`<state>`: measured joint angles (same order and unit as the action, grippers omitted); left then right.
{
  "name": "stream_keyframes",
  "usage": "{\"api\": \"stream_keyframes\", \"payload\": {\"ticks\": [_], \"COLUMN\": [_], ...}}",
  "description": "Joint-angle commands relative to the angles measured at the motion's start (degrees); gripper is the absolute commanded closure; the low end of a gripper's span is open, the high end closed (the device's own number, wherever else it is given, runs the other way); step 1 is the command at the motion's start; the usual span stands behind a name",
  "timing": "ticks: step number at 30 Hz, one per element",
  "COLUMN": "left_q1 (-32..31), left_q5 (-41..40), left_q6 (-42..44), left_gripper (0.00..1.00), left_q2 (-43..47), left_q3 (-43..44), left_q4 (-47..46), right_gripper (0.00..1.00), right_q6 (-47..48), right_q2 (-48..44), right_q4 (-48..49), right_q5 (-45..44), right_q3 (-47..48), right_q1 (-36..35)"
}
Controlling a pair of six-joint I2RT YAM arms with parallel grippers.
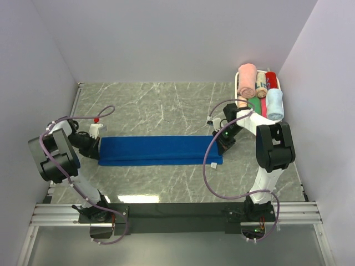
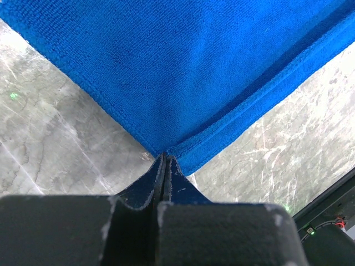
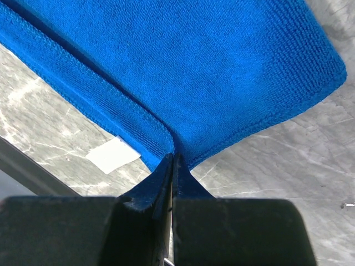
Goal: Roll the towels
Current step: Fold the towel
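The royal blue towel (image 1: 160,150) lies folded lengthwise into a long strip across the marble table, stretched between my two grippers. My left gripper (image 1: 97,145) is shut on its left end; in the left wrist view the fingertips (image 2: 165,159) pinch the towel (image 2: 183,72) at its edge. My right gripper (image 1: 221,145) is shut on its right end; in the right wrist view the jaws (image 3: 173,158) meet on the towel (image 3: 211,72) beside its white label (image 3: 112,154). The pale sky blue towel (image 1: 275,103) lies rolled in the tray at the back right.
A white tray (image 1: 283,84) at the back right corner holds rolled pink (image 1: 247,80), red (image 1: 271,78) and green (image 1: 254,104) towels beside the pale blue roll. Grey walls close in the table on three sides. A black rail (image 1: 177,209) runs along the near edge.
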<state>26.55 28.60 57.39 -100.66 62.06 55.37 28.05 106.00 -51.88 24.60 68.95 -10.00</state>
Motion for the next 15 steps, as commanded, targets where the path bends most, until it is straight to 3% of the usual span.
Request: {"api": "stream_keyframes", "payload": {"ticks": [1,6,12,15], "left_q1": [0.3,0.3,0.3,0.3], "left_q5": [0.8,2.9,3.9,4.7], "left_q6": [1.8,3.4,7.8,9.8], "left_gripper": [0.99,0.97,0.74,0.69], "left_q2": [2.7,2.8,3.3,4.5], "left_q3": [0.4,2.7,3.0,3.7], "left_q4": [1.0,4.9,9.9,13.7], "right_gripper": [1.00,1.00,0.67,0.63], "right_q6": [1.7,3.0,4.3,4.8], "right_q2": [-1.8,-2.0,-5.1,-7.8], "right_q4": [-1.3,-2.9,-3.1,-3.9], "right_q5": [-1.2,-1.2,-1.7,-2.2], "right_q3": [1.0,0.8,-1.0,-0.7], "right_q1": [-0.2,-0.2,-0.1,-0.1]}}
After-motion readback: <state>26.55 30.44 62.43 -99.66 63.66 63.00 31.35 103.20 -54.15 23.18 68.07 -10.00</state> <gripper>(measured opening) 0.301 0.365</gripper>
